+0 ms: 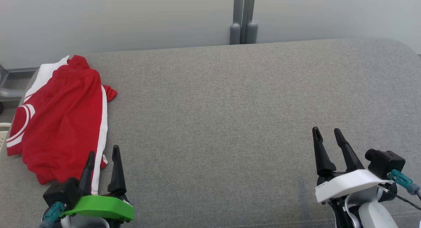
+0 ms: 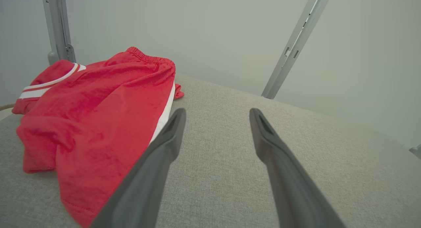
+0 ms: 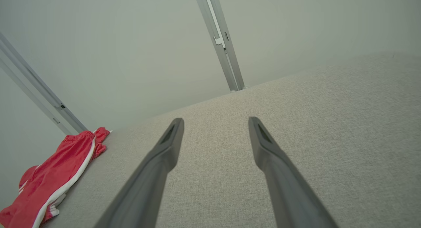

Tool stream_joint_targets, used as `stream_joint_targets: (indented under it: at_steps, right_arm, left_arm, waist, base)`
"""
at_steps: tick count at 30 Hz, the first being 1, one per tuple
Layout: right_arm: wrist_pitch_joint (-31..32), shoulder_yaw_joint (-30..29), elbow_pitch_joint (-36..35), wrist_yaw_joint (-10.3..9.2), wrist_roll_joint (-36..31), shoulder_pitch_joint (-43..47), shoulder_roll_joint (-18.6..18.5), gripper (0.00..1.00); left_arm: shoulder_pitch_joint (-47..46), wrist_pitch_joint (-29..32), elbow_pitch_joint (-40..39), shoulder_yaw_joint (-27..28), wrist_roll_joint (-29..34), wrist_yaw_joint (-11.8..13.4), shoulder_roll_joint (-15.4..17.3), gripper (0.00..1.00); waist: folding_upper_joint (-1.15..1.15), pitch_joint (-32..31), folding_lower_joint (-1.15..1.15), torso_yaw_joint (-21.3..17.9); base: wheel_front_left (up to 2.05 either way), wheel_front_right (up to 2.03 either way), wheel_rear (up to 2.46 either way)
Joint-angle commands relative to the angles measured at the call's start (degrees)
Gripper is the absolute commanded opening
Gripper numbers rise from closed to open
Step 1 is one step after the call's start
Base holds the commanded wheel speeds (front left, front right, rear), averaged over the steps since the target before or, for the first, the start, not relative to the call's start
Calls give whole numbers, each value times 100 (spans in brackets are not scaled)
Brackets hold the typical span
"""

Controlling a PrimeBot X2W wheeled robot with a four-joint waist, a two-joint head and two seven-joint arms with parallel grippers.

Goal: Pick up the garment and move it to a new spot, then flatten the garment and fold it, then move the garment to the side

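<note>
The red garment with white stripes lies bunched at the left end of the grey cushion. Its far corner reaches almost to the cushion's back edge, and its left side runs along the cushion's left edge. Just past that edge a pale rim shows, too little of it to tell what it is.

The left gripper is held well above the cushion at the near left with its jaws spread apart and nothing between them. In the head view its left finger overlaps the near hem of the garment, and its right finger stands over bare cushion just beside the white side stripe. The left wrist view shows the same gripper with the garment lying to the left of the fingers. The left finger does not touch the cloth.

The right gripper is at the near right, well apart from the garment, jaws likewise released and empty. From its wrist view the garment is far off at the lower left.

Between the two grippers, and from the garment's right side to the rounded right end, the cushion is bare cloth. Behind its back edge stand a pale wall and a grey metal post
</note>
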Motion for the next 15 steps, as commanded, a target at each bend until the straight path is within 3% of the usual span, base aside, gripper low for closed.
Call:
stream_joint_targets:
  at_steps: [1,15]
  right_arm:
    - [-44,25,-26,2,-121,22,-32,100]
    - [-268,162,-10,3,-856,97,-41,100]
  left_arm:
    - [29,-33,-33,-13,121,23,46,100]
    - [153,-179,-15,10,702,-14,0,100]
  waist:
    - [0,-1,0,1]
    - [0,-63,0,2]
  base:
    - [0,0,0]
    - [0,0,0]
